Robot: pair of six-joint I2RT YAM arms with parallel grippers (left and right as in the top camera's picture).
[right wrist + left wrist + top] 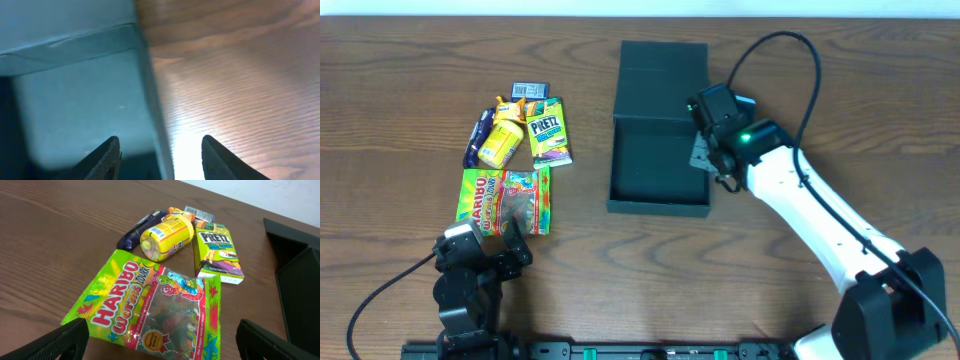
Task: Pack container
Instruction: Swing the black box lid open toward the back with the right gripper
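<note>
Bag labelled Haribo Worms point(150, 310) and Pretz box point(217, 250) are lying left of the container point(658, 165), which is sitting open mid-table. Yellow pack's point(167, 237) print is proving unreadable. Left gripper point(167, 342) is hanging wide open, empty. Right gripper point(162, 155) is straddling the container's right wall, jaws apart, fingers cut off.

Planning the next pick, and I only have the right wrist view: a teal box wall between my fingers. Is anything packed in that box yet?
Observer: No. Overhead, the container looks empty, its flap lid folded back flat on the table.
Operator: Where are the snacks?
Observer: Clustered on the left arm's side of the container, among them a Haribo bag, a Pretz box and a yellow packet.
Operator: And the left arm?
Observer: The left gripper hovers open just short of the Haribo bag, holding nothing.
</note>
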